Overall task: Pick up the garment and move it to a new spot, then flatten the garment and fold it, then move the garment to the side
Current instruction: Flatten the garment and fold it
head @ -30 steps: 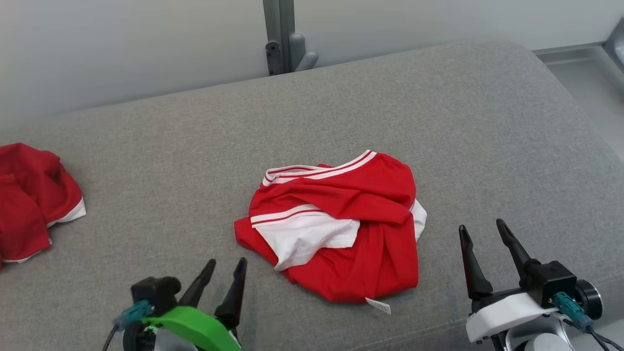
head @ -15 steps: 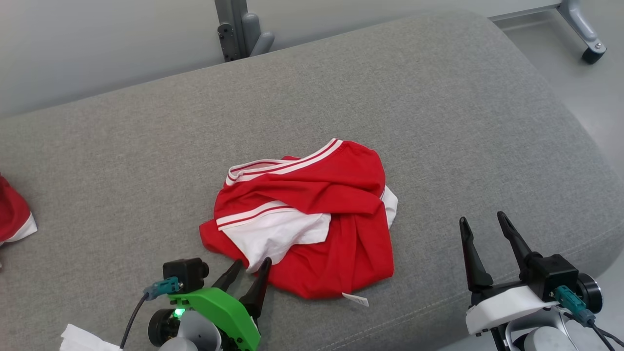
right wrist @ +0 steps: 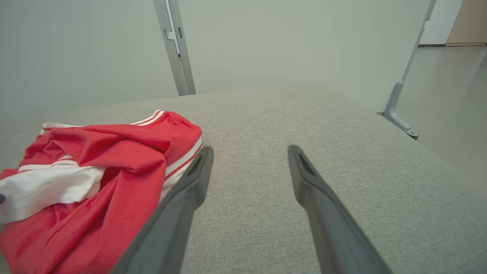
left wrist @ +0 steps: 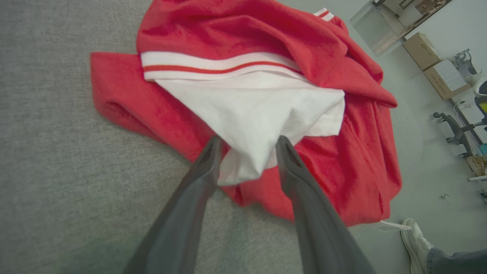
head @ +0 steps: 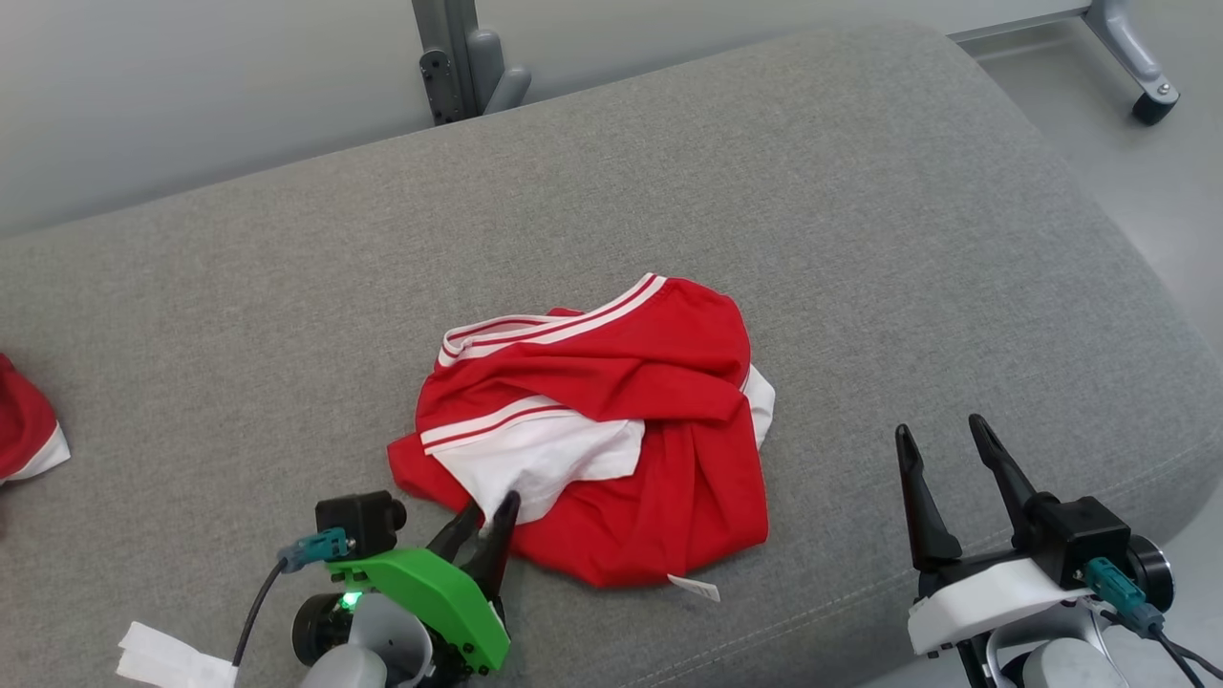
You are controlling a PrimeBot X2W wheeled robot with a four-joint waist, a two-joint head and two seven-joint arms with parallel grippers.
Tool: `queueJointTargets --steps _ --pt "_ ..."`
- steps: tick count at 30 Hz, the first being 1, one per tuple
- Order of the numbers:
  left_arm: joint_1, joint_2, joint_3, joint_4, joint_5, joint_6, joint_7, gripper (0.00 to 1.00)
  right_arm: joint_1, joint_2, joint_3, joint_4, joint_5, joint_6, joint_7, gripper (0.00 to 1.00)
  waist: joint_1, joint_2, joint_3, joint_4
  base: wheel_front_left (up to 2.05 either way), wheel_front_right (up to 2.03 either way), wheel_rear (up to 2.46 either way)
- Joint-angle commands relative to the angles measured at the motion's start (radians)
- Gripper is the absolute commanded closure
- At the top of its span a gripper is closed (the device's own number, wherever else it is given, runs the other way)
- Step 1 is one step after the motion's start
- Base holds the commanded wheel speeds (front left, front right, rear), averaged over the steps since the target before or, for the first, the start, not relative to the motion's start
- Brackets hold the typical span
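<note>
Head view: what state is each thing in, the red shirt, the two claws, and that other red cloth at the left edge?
Garment: crumpled in a heap on the grey cushion, not flattened or folded.
Left gripper: open, fingers either side of the garment's white flap.
Right gripper: open, holding nothing.
Other red cloth: bunched, cut off by the picture's edge.

Left tool [left wrist: 249, 140] now astride the garment's [left wrist: 247, 34] white flap [left wrist: 251, 102], jaws narrower than before.
</note>
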Motion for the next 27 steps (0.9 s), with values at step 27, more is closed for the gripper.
queueJointTargets --steps 27 --pt "-0.599 0.366 0.27 -0.051 -0.07 0.008 0.079 1.0 -0.032 0.0 0.028 0.014 0.029 -0.001 -0.003 0.0 0.0 0.0087 -0.003 -0.054 0.0 0.0 0.0"
